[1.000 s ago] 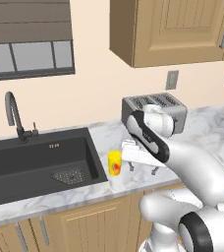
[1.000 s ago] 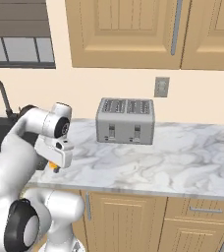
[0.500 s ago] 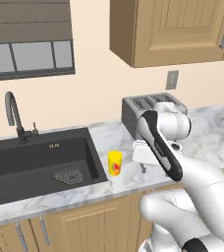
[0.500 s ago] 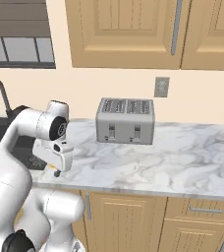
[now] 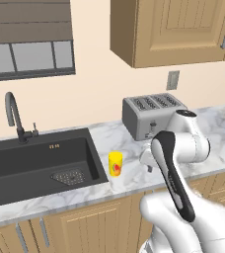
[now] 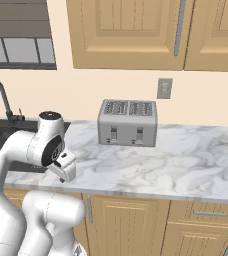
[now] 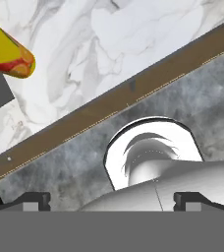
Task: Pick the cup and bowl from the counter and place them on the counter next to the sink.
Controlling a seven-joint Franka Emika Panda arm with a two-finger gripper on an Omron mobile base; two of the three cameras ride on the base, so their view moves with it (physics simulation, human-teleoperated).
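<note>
Now the gripper [image 7: 112, 199] has drawn back (jaws wide, empty) from the yellow cup [image 5: 115, 163], leaving it set beside the sink [image 5: 40, 168]; bowl next.

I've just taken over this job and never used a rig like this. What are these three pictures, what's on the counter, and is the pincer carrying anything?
The white jointed machine is a robot arm on a driving base. Two pictures come from cameras on that base, behind the arm to its left and right. The third comes from a camera on the hand, looking along the pincer, whose dark tips stand wide apart with nothing between them. On the white marble counter a small yellow cup stands just right of the black sink, apart from the pincer. A grey toaster sits against the wall. I cannot see a bowl here.
</note>
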